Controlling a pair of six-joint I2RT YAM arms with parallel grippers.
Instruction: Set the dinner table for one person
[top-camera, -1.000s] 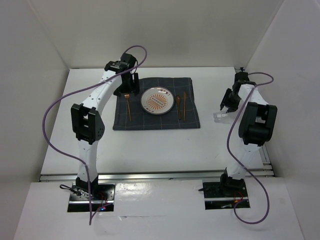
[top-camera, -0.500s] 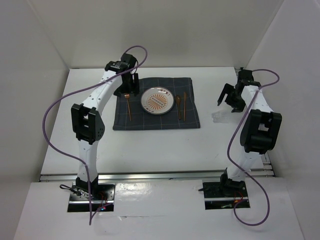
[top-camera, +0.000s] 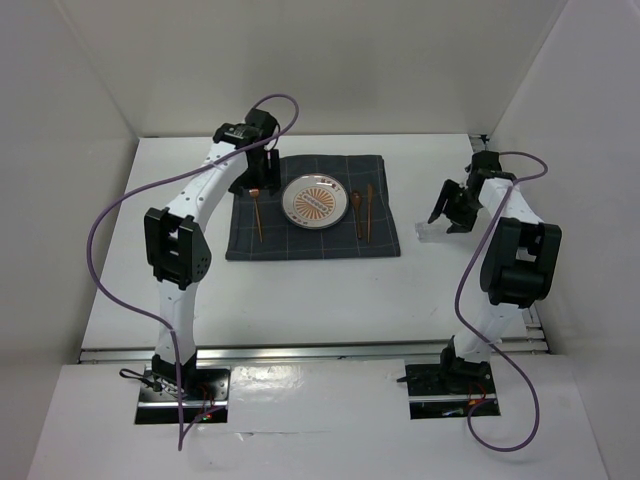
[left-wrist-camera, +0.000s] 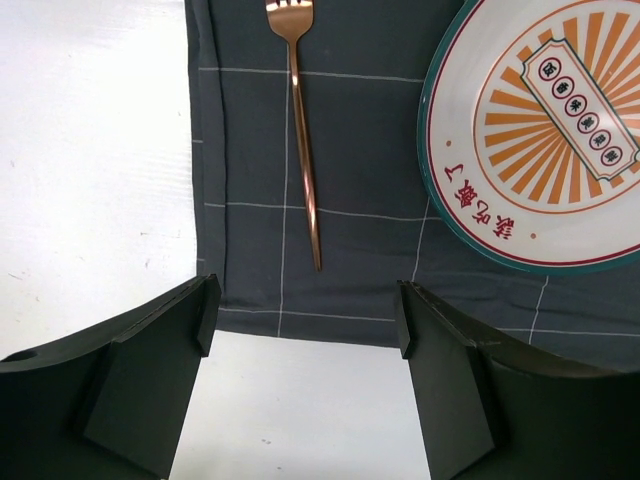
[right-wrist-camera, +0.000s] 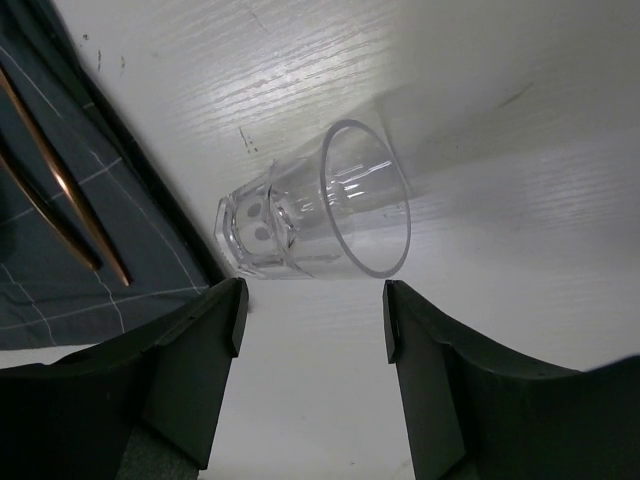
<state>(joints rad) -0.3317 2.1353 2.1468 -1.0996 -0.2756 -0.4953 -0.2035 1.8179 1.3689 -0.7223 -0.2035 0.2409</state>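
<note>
On the white dinner table (top-camera: 300, 285) lies a dark grey checked mat (top-camera: 300, 240) with an orange-rayed plate (top-camera: 312, 201), a copper fork (top-camera: 257, 212) to its left and a copper spoon (top-camera: 357, 212) and a thin copper utensil (top-camera: 369, 210) to its right. My left gripper (top-camera: 256, 180) is open and empty over the mat's far left edge; its wrist view shows the fork (left-wrist-camera: 303, 130) and the plate (left-wrist-camera: 545, 130) ahead of the gripper (left-wrist-camera: 305, 310). A clear glass (right-wrist-camera: 315, 215) lies on its side just right of the mat, also in the top view (top-camera: 428, 234). My right gripper (right-wrist-camera: 312, 310) is open and empty just short of it (top-camera: 447, 212).
Silver rails (top-camera: 300, 350) run along the table's near edge, and white walls stand on three sides. The mat's right edge (right-wrist-camera: 60, 280) and the two copper handles (right-wrist-camera: 60, 190) lie close to the left of the glass.
My right wrist has turned and moved left towards the lying glass, with its jaws open. The left arm has hardly moved.
</note>
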